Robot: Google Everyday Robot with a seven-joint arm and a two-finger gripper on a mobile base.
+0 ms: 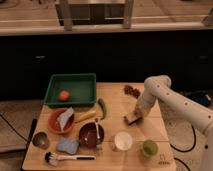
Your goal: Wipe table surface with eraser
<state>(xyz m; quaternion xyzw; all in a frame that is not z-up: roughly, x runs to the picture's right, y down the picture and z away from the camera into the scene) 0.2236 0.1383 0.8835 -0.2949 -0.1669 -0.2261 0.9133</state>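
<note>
The eraser [132, 119], a small tan block with a dark underside, rests against the table surface [117, 100] right of centre. My gripper [135, 114] is shut on it from above, at the end of the white arm [165, 95] that comes in from the right. The table surface is light-brown wood with plank seams. A small cluster of dark reddish-brown round things lies near its far right corner, behind the gripper.
A green tray [85, 80] at the back left holds a red fruit [63, 95]. Left of the eraser lie a green vegetable [102, 107], an orange bowl [54, 122] and a dark bowl [91, 135]. In front stand a white cup [123, 140], a green cup [149, 147], a blue sponge [67, 146] and a brush [65, 158].
</note>
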